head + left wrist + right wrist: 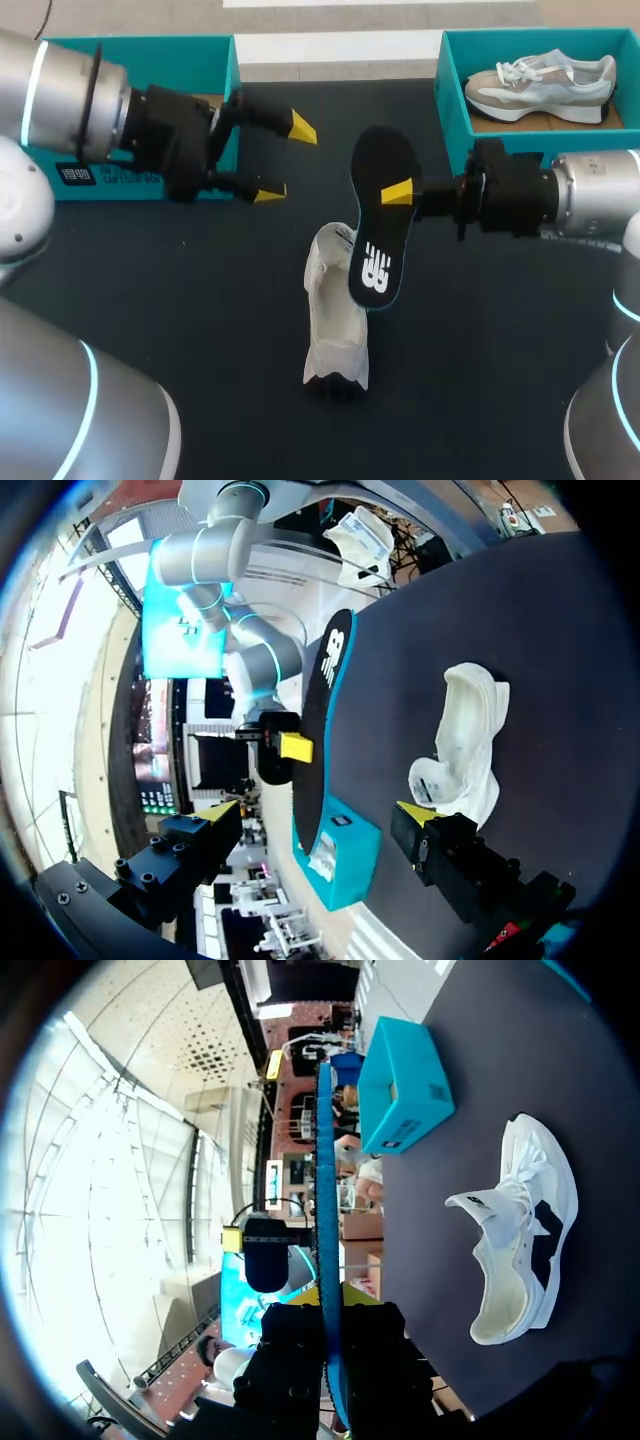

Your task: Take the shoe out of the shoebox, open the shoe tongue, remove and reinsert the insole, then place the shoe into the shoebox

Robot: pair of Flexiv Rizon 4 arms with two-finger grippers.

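Note:
A white shoe [335,322] stands upright on the dark table, tongue pulled open; the wrist views show it too [465,742] [520,1230]. Its black insole [380,215] hangs in the air above the shoe's upper end, and my right gripper [395,193] is shut on its edge. Seen edge-on, the insole [326,1190] rises out of the right gripper [330,1300]. My left gripper [284,160] stands open to the left of the insole, holding nothing. In the left wrist view the insole [318,730] is ahead of the left gripper [318,815].
A teal shoebox [190,50] stands at the back left behind my left arm [405,1080]. At the back right, another teal shoebox [455,110] [340,855] holds a grey and white shoe [540,82].

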